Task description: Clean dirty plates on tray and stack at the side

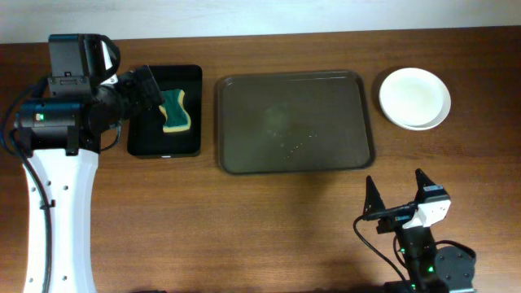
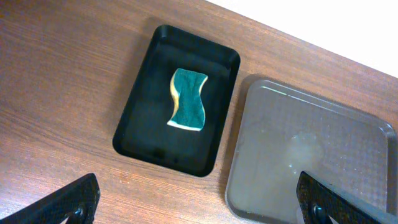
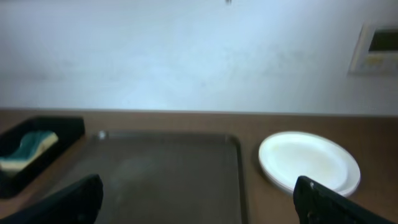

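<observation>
The white plates (image 1: 414,98) sit in one stack on the table right of the brown tray (image 1: 293,122); they also show in the right wrist view (image 3: 309,161). The tray holds no plates, only a faint wet smear and droplets; it shows in the left wrist view (image 2: 311,162) and the right wrist view (image 3: 161,174). My left gripper (image 1: 146,85) is open and empty, over the left part of the small black tray (image 1: 165,142). My right gripper (image 1: 396,195) is open and empty, near the front edge, below the brown tray's right corner.
A green and yellow sponge (image 1: 174,111) lies in the black tray (image 2: 149,149), also seen in the left wrist view (image 2: 187,99) and the right wrist view (image 3: 28,149). A wall runs behind the table.
</observation>
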